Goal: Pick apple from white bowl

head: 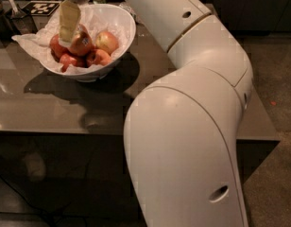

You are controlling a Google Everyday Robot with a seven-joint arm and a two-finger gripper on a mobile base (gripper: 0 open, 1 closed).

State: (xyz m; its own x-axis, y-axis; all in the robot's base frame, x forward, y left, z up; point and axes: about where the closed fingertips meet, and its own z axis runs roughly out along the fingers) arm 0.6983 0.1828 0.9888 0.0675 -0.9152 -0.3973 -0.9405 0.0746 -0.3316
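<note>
As things stand: round red-yellow apple not yet lifted.
Pincer: over the deep glossy white bowl, just above that topmost apple; its grip width I cannot tell.
Bowl: on dark polished worktop.

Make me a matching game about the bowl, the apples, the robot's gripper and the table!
Things:
1. white bowl
2. apples
3. gripper
4. table

Descriptions:
A. reddish, piled together
B. dark and glossy, under the bowl
C. over the bowl, just above the top apple
D. lined with crumpled white paper

Pairs: 1-D, 2-A, 3-C, 4-B.
</note>
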